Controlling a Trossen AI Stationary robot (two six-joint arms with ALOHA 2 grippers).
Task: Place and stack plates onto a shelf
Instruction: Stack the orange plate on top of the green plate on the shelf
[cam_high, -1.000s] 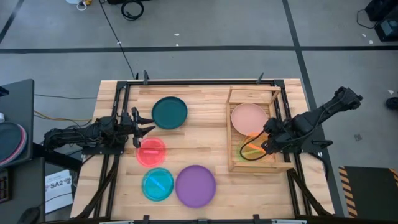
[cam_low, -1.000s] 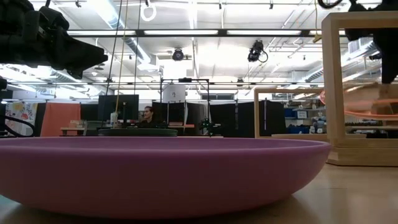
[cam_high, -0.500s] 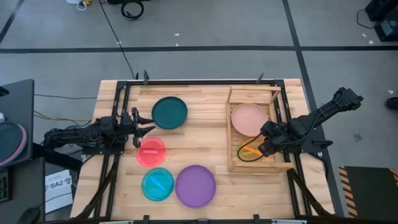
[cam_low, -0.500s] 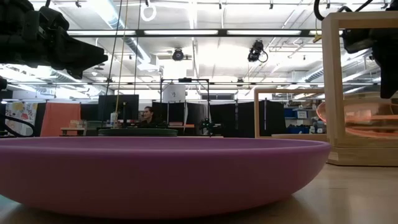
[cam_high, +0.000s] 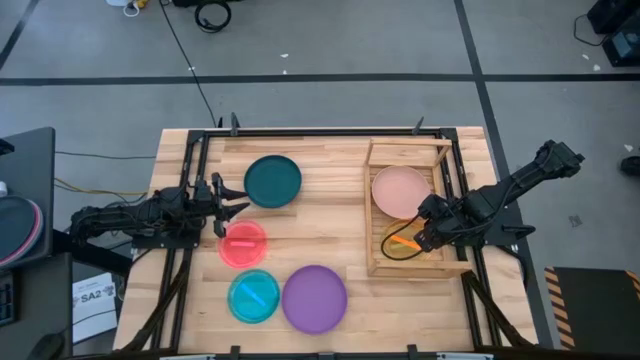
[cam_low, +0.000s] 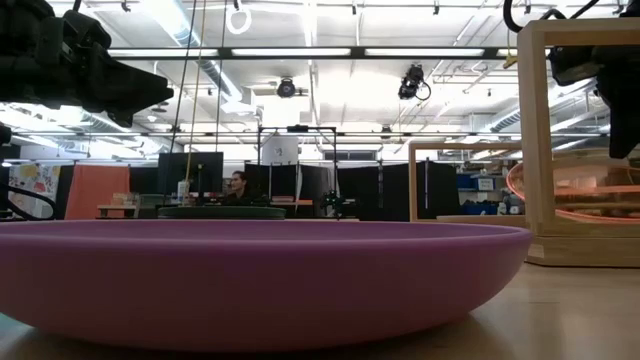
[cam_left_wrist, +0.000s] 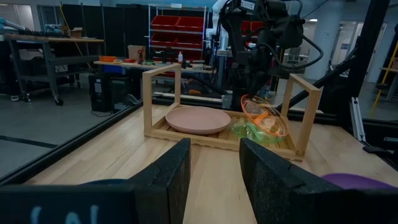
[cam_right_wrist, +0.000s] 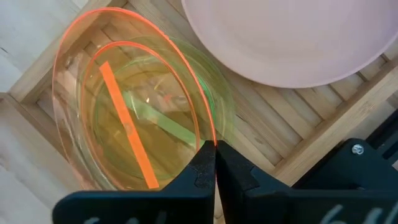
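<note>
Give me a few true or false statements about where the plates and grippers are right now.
1. The pink plate lies on the shelf. True.
2. The right gripper pinches the orange plate over the green plate. True.
3. The purple plate is on the shelf. False: it sits on the table.
4. The left gripper holds the teal plate. False: it is open, empty, beside it.
5. The cyan plate is stacked on the red-pink plate. False: they lie apart.

seven plates (cam_high: 272, 180), one shelf (cam_high: 377, 262), two arms each with one pincer (cam_high: 236, 203).
</note>
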